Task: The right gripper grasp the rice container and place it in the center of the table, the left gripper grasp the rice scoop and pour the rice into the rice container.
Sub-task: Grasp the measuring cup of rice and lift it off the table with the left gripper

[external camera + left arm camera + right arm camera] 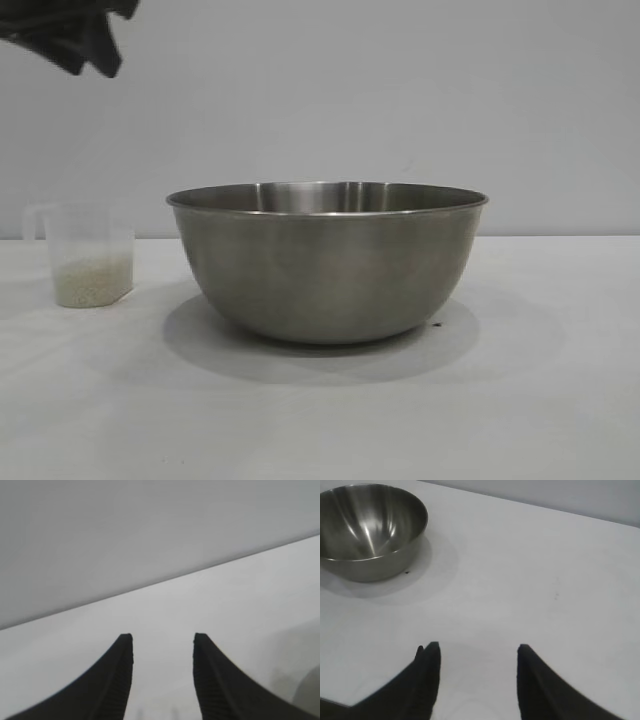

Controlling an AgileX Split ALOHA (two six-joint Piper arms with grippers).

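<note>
The bowl [327, 262] sits mid-surface [560, 400], empty; the cup [90, 254] of rice [92, 281] stands just beside it. The left gripper [163, 680], jaws spread, should descend squarely onto the cup's handle; the right gripper [479, 680], jaws spread, waits apart

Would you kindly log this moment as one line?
rice container centered, empty | rice scoop holds rice | left gripper open, raised | right gripper open
</note>
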